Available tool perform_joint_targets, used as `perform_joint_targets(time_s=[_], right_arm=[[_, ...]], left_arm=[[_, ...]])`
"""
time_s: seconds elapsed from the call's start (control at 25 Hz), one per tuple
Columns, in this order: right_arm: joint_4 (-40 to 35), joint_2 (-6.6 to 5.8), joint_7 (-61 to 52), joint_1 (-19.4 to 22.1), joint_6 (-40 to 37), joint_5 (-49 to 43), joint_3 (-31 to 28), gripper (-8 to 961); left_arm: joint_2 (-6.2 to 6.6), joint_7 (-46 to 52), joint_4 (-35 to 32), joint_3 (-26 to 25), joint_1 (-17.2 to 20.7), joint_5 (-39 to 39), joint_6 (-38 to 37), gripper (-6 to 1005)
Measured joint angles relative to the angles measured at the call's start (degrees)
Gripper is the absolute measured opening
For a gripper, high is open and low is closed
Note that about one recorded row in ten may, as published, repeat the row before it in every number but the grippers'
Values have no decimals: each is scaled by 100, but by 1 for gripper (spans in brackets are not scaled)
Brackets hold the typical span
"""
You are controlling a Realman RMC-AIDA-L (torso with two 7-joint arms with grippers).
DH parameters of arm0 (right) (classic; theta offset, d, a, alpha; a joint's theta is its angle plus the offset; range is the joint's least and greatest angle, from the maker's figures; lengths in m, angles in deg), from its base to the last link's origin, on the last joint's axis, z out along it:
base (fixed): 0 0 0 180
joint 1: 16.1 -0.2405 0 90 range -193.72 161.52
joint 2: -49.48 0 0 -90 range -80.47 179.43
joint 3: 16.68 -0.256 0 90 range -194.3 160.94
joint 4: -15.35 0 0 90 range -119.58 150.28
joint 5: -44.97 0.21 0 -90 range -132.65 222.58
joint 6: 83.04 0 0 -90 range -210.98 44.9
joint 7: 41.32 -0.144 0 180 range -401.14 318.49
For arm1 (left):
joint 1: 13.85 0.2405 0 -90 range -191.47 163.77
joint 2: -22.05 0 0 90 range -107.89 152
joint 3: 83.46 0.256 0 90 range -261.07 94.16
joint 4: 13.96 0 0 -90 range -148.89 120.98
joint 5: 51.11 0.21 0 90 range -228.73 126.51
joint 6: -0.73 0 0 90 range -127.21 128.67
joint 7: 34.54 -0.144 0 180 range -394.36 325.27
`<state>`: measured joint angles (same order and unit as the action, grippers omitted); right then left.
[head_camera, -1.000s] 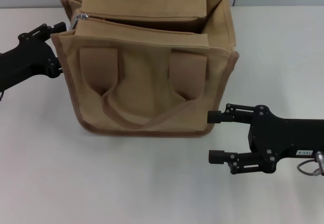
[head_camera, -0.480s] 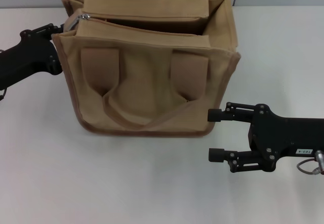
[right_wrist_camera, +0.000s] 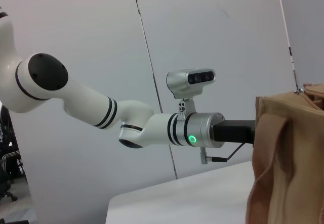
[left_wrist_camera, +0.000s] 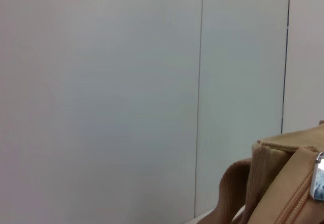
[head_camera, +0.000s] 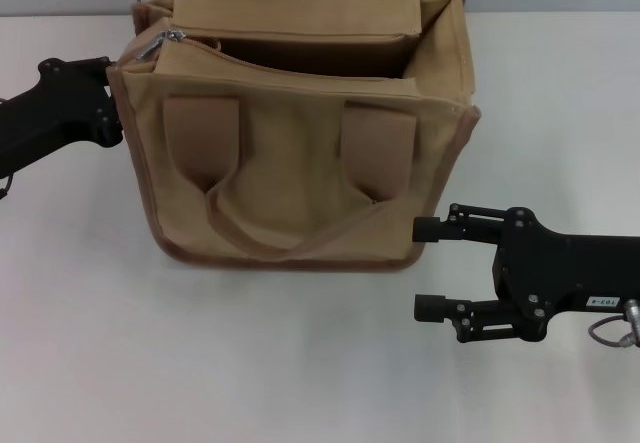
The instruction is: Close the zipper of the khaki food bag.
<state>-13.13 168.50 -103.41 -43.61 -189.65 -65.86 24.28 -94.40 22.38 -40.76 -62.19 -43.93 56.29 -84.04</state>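
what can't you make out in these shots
- Left gripper, head view: its fingertips sit against the bag edge, so open or shut cannot be told.
- Zipper slider, left wrist view: cut off by the picture's edge.
- Bag's inside, head view: dark, and walled off by the near flap.
- Right gripper: open, beside the bag's lower corner; contact with the corner is unclear.

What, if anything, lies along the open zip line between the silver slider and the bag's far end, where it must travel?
Nothing visible. The slider sits at the zipper's left end, and the line across the khaki food bag looks unobstructed.
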Motion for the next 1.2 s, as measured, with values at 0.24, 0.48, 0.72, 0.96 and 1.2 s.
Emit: perform_joint_targets(time_s=[0.24, 0.48, 0.72, 0.96, 1.2], right_arm=[[0, -2, 2, 1, -2, 0, 0, 731], [0, -2, 4, -9, -37, 2, 0, 724], [0, -5, -47, -29, -258, 281, -23, 718], [-26, -53, -530, -82, -704, 1126, -70, 711], [-341, -54, -1516, -403, -782, 1543, -70, 704]], left_arm=[[37, 7, -3, 1, 88, -212, -102, 15], [120, 32, -21, 0, 154, -448, -562, 3], [88, 115, -40, 3, 92, -616, -1070, 3], [34, 229, -34, 18, -91, -764, -1418, 2], [-45, 256, -46, 19, -209, -818, -1474, 2]])
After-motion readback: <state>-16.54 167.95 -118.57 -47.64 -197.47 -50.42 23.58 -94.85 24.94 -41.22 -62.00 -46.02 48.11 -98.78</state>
